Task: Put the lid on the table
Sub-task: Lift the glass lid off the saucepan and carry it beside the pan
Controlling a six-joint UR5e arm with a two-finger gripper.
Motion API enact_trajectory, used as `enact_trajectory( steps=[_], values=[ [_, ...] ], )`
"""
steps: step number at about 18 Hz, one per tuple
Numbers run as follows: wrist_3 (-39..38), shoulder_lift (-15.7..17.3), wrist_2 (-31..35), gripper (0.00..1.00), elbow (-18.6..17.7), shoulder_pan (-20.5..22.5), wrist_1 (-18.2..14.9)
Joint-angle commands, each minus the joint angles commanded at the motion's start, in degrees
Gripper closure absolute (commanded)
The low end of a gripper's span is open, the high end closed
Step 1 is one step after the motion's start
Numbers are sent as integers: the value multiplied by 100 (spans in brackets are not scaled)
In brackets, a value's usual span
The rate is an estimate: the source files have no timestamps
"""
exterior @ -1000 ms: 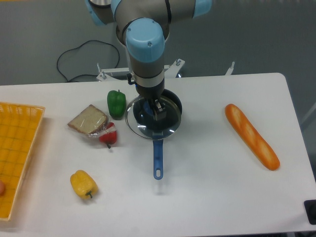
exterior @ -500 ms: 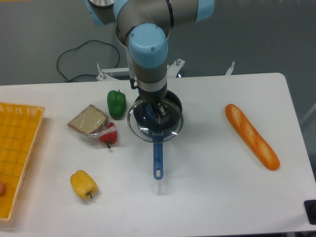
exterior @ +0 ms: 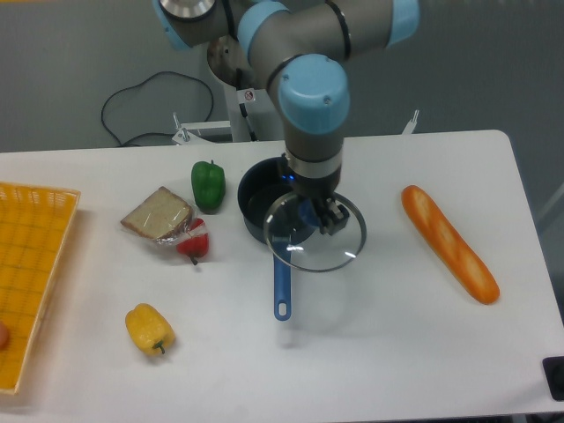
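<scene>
- fingers closed on the knob at the centre of the lid, pointing straight down from the wrist; knob itself mostly hidden by the fingers
- lid held up off the surface, roughly level, glass with thin silver rim; its left part overlaps the right edge of the saucepan, the rest hangs over bare white surface to the right of the pan
- saucepan dark, round, uncovered on its left and far side; blue handle runs toward the near edge, its top end seen through the glass
- arm grey with light-blue joints, comes in from the far side, wrist directly over the lid
- green pepper just left of the saucepan, upright, small gap between them
- bread slice left of the green pepper; red pepper touching the slice's near right corner
- yellow pepper alone, near-left, well apart from the pan
- baguette on the right, lying diagonally, well apart from the lid
- yellow lattice tray at the left edge, partly cut off by the frame; something small and pinkish at its near left, too cut off to tell
- black cable looped on the grey floor beyond the far edge
- dark object at the near right corner, cut off
</scene>
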Motion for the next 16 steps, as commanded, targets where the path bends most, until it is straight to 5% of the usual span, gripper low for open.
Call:
enact_trajectory(
  steps=[3,16],
  values=[
    [17,-115,0,43,9,70,316],
    [18,-730,0,43,36,369,519]
  ],
)
